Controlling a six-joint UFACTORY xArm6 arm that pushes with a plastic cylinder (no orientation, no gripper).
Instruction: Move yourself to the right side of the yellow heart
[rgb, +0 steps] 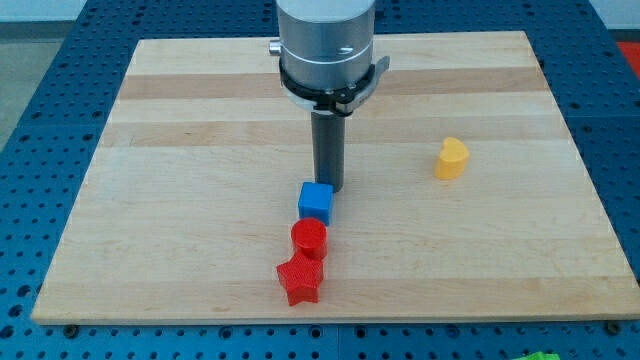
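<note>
The yellow heart sits on the wooden board at the view's right of centre. My tip is at the board's middle, well to the view's left of the yellow heart. The tip stands just above and to the right of the blue cube, close to touching it. The rod hangs from the grey arm head at the view's top centre.
A red cylinder sits just below the blue cube. A red star lies below that, near the board's bottom edge. The three form a short line. A blue perforated table surrounds the board.
</note>
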